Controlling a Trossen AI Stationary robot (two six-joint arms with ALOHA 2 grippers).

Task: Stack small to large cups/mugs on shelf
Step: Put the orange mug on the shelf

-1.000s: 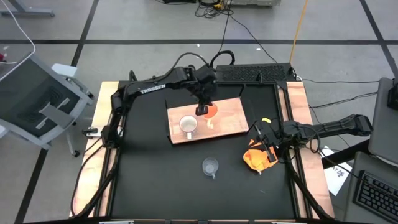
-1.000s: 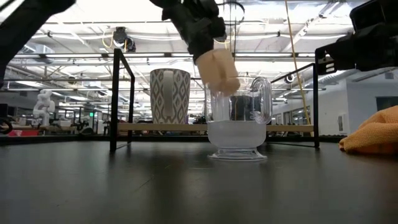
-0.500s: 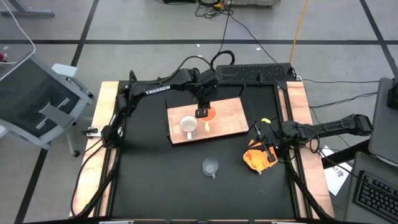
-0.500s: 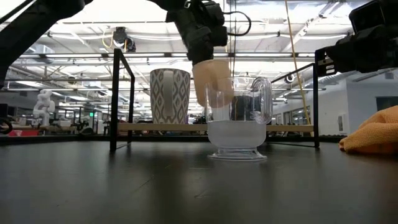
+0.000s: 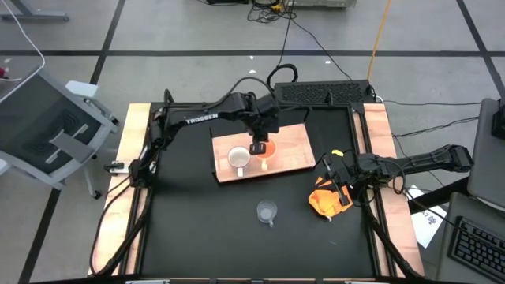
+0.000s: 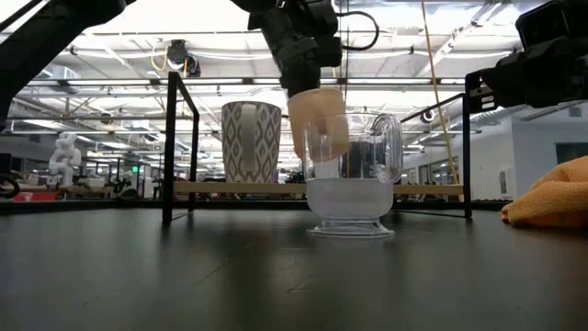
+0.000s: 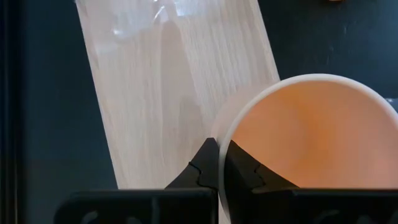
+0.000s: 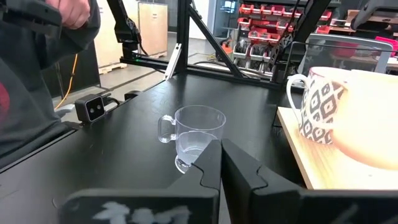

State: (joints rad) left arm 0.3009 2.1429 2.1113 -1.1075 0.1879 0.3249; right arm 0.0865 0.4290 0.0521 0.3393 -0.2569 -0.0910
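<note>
High view: arm reads "TROSSEN"; left gripper [image 5: 258, 147] jaws clamp yellow-orange mug [image 5: 267, 145]; right jaws together.

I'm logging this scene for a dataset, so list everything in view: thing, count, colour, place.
White patterned mug: one, white with dark diamonds, on the board's left part.
Yellow-orange mug: one, orange, held over the board beside the white mug.
Glass cup: one, clear, on the tabletop in front of the board.
Wooden board: one, light brown, mid-table.
Cloth: one, orange-yellow, right of the glass cup.
Tabletop: black.
Person: one, dark sleeve, at the table's front edge.
Left gripper: shut on the yellow-orange mug's rim.
Right gripper: shut, empty, above the cloth.
</note>
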